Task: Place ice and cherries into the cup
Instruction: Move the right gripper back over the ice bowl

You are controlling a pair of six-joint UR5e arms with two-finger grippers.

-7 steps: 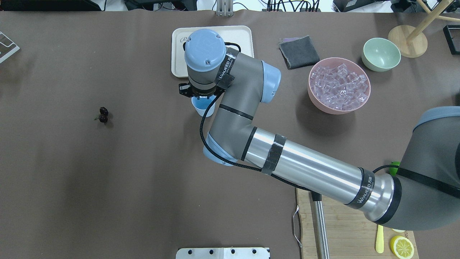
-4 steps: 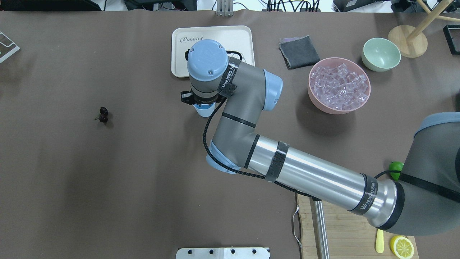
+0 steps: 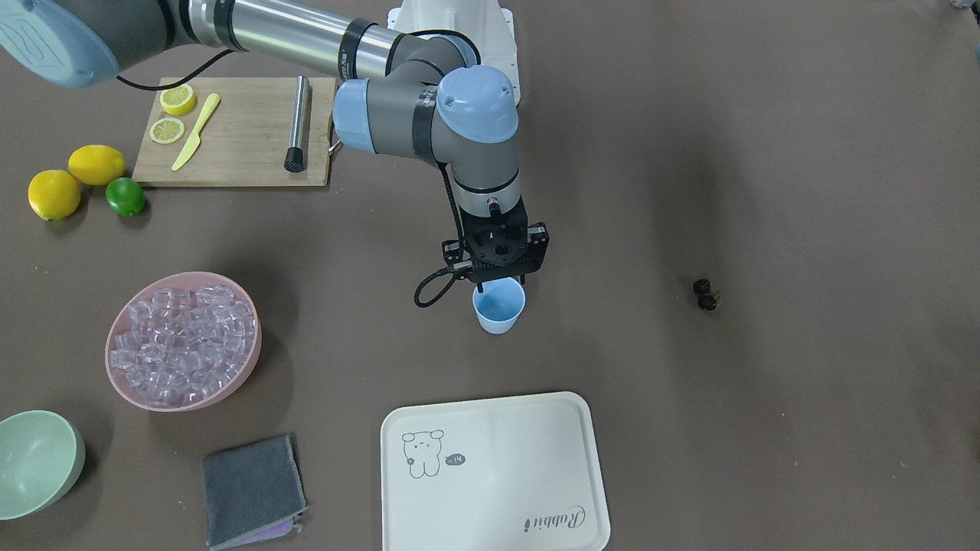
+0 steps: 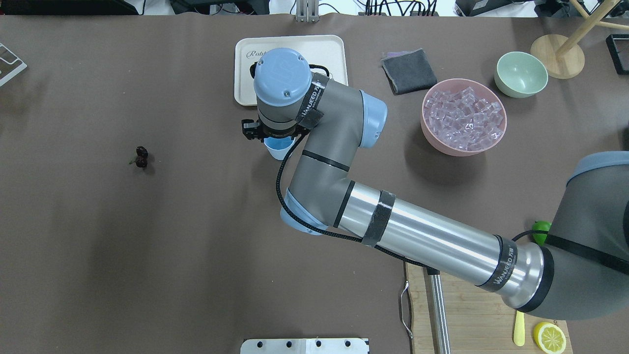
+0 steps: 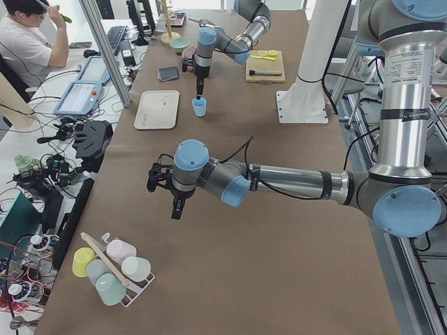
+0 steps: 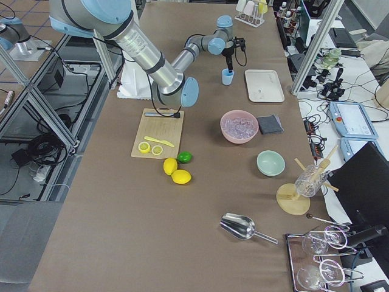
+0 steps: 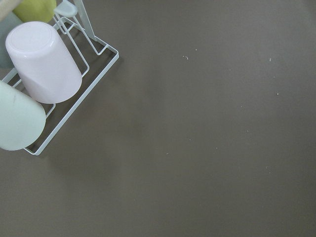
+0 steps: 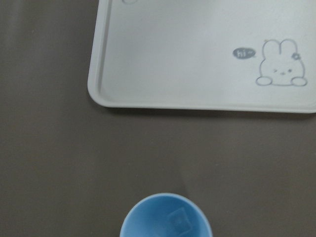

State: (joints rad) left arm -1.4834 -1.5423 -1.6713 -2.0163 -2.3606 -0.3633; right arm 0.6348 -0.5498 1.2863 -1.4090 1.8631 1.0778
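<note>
The light-blue cup (image 3: 499,312) stands upright mid-table, just in front of the white tray. One clear ice cube (image 8: 177,219) lies in its bottom. My right gripper (image 3: 503,288) hangs directly over the cup's rim, open, with nothing between its fingers. More ice (image 3: 184,344) fills the pink bowl (image 3: 246,366). The cherries (image 3: 704,295) lie alone on the brown mat, well away from the cup (image 4: 277,149) on the left-arm side. My left gripper (image 5: 174,209) hovers over bare table far from all of this; whether it is open or shut I cannot tell.
The tray (image 3: 490,474) lies beyond the cup, with a grey cloth (image 3: 253,490) and a pale green bowl (image 3: 38,459) further along. A cutting board (image 3: 237,130) holds lemon slices, a knife and a metal rod. A rack of cups (image 7: 39,74) sits near my left wrist.
The right wrist shifted slightly over the cup, first toward the robot, then a little back and to the left. The cup and the cherries stayed put.
</note>
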